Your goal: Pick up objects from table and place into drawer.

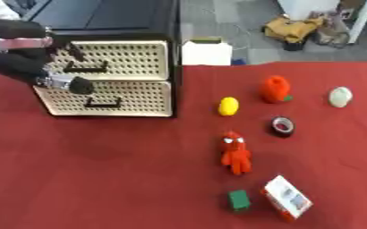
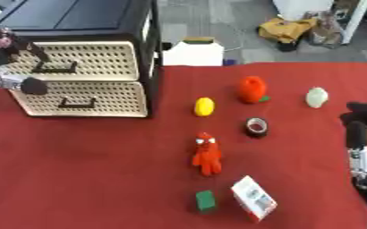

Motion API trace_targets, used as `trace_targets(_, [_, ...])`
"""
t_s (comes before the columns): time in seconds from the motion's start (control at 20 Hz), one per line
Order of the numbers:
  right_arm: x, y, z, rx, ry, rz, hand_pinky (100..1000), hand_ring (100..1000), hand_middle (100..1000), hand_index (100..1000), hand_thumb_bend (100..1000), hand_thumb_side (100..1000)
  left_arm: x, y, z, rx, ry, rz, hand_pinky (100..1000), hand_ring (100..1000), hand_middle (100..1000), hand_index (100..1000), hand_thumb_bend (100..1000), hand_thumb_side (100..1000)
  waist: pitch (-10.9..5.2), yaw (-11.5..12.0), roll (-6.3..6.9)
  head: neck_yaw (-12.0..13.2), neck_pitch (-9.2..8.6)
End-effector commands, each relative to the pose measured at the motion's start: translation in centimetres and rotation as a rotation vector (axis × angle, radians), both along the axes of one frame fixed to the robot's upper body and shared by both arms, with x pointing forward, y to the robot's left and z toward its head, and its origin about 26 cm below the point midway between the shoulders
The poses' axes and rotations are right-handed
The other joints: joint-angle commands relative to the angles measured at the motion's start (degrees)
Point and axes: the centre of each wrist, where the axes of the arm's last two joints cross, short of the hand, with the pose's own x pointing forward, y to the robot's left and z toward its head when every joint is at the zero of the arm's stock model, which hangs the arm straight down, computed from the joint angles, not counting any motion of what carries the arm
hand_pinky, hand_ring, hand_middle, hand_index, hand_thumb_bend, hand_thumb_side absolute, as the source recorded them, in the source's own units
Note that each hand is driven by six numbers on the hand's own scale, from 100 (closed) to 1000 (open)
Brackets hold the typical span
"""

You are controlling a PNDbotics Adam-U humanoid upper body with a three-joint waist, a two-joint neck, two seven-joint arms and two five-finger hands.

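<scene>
A black cabinet [image 1: 173, 53] stands at the table's back left with two cream perforated drawers, both closed. My left hand [image 1: 26, 60] is in front of the upper drawer [image 1: 136, 58], one finger above its black handle [image 1: 86, 69] and the thumb below it, not closed on it. On the red cloth lie a yellow lemon-shaped thing [image 1: 228, 106], an orange-red fruit shape [image 1: 275, 88], a pale egg shape [image 1: 340, 96], a black tape roll [image 1: 282, 126], a red figure toy [image 1: 235, 154], a green cube [image 1: 239, 200] and a white-and-orange box [image 1: 287, 203]. My right hand [image 2: 359, 129] rests open at the right edge.
The lower drawer [image 1: 136, 98] has its own black handle [image 1: 103, 103]. A white box [image 1: 206, 51] stands just behind the table's far edge beside the cabinet. Bags and clutter lie on the floor beyond. Bare red cloth [image 1: 100, 170] fills the front left.
</scene>
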Motion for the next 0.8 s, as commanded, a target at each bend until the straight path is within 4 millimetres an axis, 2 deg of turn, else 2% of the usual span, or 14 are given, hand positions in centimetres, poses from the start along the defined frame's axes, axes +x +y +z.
trace_targets(0.05, [-0.05,0.06,0.7,-0.019,-0.022,0.002,572,615,512,724,265,823,-0.16,0.31,1.25,-0.002,-0.037,0.016,100,100,100,928,903,1000,-0.8,0.0,-0.12,0.3,-0.89])
trace_targets(0.45, [0.0,0.2,0.72,-0.019,-0.026,0.005,573,615,512,724,269,824,0.21,0.33,1.13,0.001,-0.033,0.008,100,100,100,936,843,1000,-0.34,-0.2,-0.35,0.8,-1.78])
trace_targets(0.8, [0.03,0.29,0.71,-0.018,-0.026,0.005,573,615,511,725,272,824,0.64,0.47,1.05,-0.013,-0.032,0.022,100,100,100,934,831,1000,-0.05,-0.4,-0.44,1.2,-2.45])
